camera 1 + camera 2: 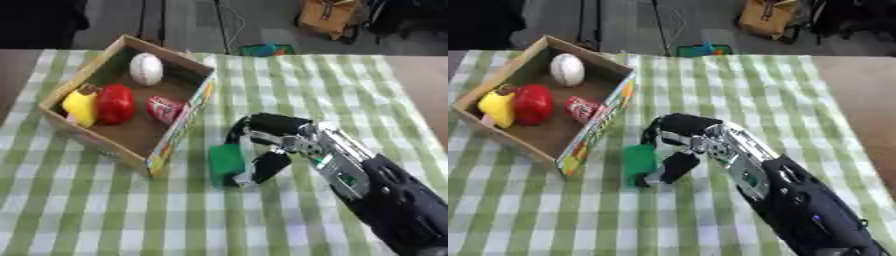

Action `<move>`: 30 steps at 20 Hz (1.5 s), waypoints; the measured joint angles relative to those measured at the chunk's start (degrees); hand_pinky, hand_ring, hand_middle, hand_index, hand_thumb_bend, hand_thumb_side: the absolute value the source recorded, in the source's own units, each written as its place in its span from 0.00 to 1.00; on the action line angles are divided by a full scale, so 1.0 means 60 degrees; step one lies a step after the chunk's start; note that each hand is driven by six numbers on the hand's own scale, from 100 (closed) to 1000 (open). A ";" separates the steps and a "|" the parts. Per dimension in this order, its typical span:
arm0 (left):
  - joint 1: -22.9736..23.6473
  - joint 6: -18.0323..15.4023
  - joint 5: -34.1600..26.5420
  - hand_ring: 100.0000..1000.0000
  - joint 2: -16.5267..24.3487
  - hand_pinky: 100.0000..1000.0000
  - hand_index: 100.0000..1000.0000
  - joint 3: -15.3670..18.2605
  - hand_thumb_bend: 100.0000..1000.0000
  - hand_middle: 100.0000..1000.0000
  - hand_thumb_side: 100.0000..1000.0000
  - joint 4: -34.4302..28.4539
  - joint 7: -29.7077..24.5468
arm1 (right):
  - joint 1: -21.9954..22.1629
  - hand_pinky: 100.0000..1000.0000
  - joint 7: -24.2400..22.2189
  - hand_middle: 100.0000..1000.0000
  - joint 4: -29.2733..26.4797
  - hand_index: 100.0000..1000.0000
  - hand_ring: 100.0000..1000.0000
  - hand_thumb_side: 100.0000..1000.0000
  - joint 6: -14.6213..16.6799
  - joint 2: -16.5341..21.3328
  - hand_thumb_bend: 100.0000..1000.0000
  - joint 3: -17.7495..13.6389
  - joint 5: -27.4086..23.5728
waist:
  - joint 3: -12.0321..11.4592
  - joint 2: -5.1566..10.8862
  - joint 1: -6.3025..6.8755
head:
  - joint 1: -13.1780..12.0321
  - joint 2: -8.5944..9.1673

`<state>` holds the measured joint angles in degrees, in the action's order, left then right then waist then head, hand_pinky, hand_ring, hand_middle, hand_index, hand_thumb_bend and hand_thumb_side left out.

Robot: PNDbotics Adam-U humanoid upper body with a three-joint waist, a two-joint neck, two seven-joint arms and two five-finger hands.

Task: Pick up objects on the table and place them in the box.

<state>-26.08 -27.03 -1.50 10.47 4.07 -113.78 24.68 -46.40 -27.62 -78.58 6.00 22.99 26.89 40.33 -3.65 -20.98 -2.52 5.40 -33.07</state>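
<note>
A green block point(225, 163) stands on the checked cloth just right of the cardboard box point(179, 131). My right hand point(267, 142) reaches in from the lower right, its fingers and thumb curled round the block's right side. Inside the box lie a white ball point(146, 68), a red pepper-like object point(115, 103), a yellow object point(80, 105) and a red-and-white packet point(164, 109). My left hand shows in neither view.
The green-and-white checked cloth point(289, 90) covers the table. Beyond the far edge are a green-blue object point(268, 49) on the floor, a brown bag point(328, 17) and stand legs. My right forearm point(385, 195) fills the lower right.
</note>
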 measured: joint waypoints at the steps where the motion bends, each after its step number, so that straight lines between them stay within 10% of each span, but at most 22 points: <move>1: 0.0000 0.0001 0.0000 0.57 0.0000 0.71 0.72 0.0000 0.00 0.67 1.00 0.0000 0.0001 | 0.0000 0.91 -0.0002 0.55 0.0007 0.72 0.86 0.49 -0.0002 0.0000 0.54 0.0000 0.0002 | -0.0004 0.0000 0.0000 | 0.0000 0.0000; 30: -0.0001 0.0084 0.0038 0.56 -0.0003 0.70 0.72 0.0000 0.00 0.67 1.00 0.0000 -0.0001 | 0.0056 0.81 0.1456 0.37 0.0118 0.52 0.68 0.49 -0.0557 -0.0009 0.19 -0.0068 -0.0198 | -0.0020 -0.0049 0.0020 | 0.0000 0.0074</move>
<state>-26.09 -26.53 -1.27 10.45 4.07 -113.78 24.67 -46.06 -18.88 -77.87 2.66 22.93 26.48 39.14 -3.77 -21.27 -2.40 5.40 -32.63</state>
